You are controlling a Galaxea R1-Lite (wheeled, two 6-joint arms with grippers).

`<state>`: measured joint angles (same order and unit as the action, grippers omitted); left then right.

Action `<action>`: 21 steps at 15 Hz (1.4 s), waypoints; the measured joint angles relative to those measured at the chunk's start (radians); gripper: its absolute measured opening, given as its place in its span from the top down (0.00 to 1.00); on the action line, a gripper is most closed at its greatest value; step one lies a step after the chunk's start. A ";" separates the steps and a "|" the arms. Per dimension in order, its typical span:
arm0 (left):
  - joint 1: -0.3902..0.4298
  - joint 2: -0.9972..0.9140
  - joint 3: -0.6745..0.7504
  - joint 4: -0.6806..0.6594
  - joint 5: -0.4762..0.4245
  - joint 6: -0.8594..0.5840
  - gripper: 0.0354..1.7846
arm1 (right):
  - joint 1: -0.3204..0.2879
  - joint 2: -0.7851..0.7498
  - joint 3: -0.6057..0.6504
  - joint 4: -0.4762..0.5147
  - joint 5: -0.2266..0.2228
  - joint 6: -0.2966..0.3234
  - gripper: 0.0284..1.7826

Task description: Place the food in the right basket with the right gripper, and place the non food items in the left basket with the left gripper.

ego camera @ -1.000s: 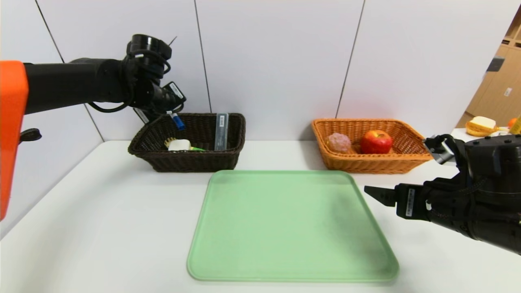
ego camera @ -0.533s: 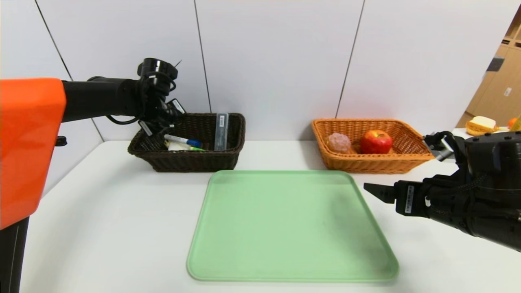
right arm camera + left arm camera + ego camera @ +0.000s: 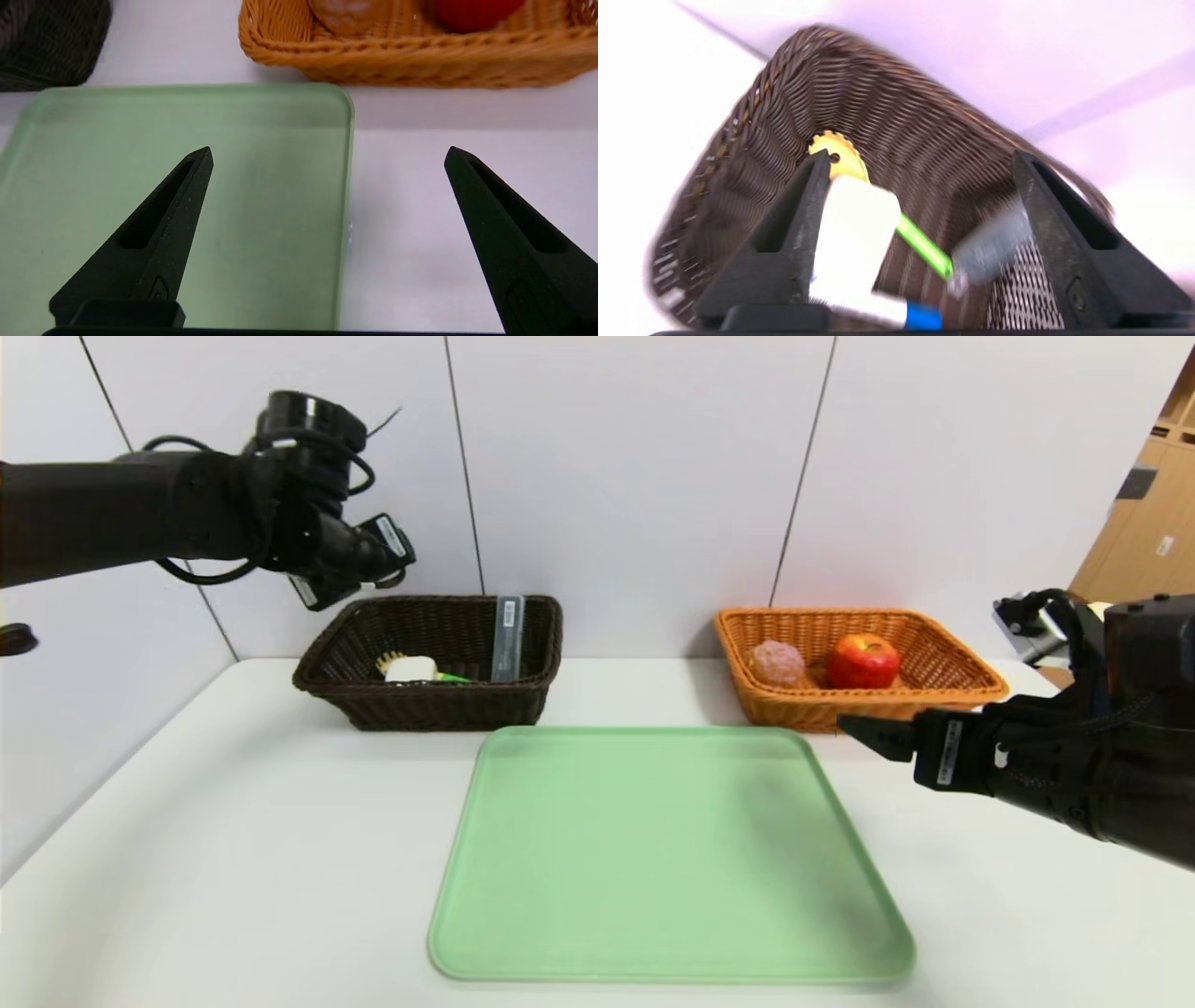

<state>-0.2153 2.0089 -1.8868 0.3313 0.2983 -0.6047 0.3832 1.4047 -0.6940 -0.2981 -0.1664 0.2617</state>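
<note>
Table [image 3: 233, 859]: white top running back to a pale panelled wall; it carries everything else.
Tray [image 3: 667, 854]: pale green, rounded corners, in the near middle, nothing on it.
Left basket [image 3: 431, 700]: dark brown wicker, far left of the tray, against the wall.
Right basket [image 3: 845, 705]: orange-tan wicker with flared sides, far right of the tray.
Left gripper [image 3: 350, 569]: raised above the far left corner of the left basket, fingers spread apart, nothing between them.
Right gripper [image 3: 873, 735]: hangs low over the table just right of the tray and in front of the right basket, fingers spread wide, holding nothing.
Apple [image 3: 863, 660]: shiny red, inside the right basket toward its right half.
Bun [image 3: 778, 663]: pinkish and lumpy, in the same basket, just left of the apple.
Grey case [image 3: 508, 638]: slim, standing on end against the right inner wall of the left basket; it bears a small barcode label, too small to read.
White bar [image 3: 412, 668]: lying on the left basket's floor, over the fork.
Fork [image 3: 843, 156]: yellow head and green handle, partly hidden under the bar.
Marker [image 3: 896, 315]: white with blue cap, low in the left basket; seen only from the left wrist, blurred, hidden behind the rim from the front.
Writing: white stickers on both grippers, unreadable.
</note>
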 joint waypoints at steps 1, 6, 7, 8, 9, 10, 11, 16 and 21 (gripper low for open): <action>-0.003 -0.067 0.053 -0.010 -0.034 0.070 0.20 | 0.000 -0.005 -0.016 -0.001 0.000 -0.031 0.04; -0.006 -0.472 0.411 -0.108 -0.109 0.329 0.13 | -0.012 -0.072 -0.040 -0.069 0.003 -0.199 0.04; -0.001 -0.553 0.477 -0.122 -0.091 0.353 0.12 | -0.031 -0.094 -0.038 -0.068 0.002 -0.229 0.04; 0.010 -0.631 0.542 -0.131 -0.060 0.369 0.11 | -0.062 -0.120 -0.032 -0.066 0.002 -0.252 0.04; 0.037 -0.708 0.605 -0.138 -0.028 0.379 0.10 | -0.096 -0.146 -0.021 -0.066 0.000 -0.263 0.04; 0.083 -0.789 0.668 -0.142 -0.004 0.385 0.10 | -0.141 -0.182 0.001 -0.067 -0.001 -0.268 0.04; 0.124 -0.859 0.724 -0.144 0.008 0.387 0.09 | -0.179 -0.219 0.030 -0.068 -0.003 -0.269 0.04; 0.231 -1.275 1.081 -0.147 0.007 0.413 0.07 | -0.309 -0.555 0.275 -0.065 -0.004 -0.275 0.04; 0.244 -1.711 1.377 -0.146 -0.021 0.612 0.06 | -0.343 -1.012 0.405 0.116 0.004 -0.339 0.04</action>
<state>0.0291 0.2981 -0.5102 0.1851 0.2774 0.0077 0.0404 0.3923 -0.2891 -0.1821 -0.1621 -0.0772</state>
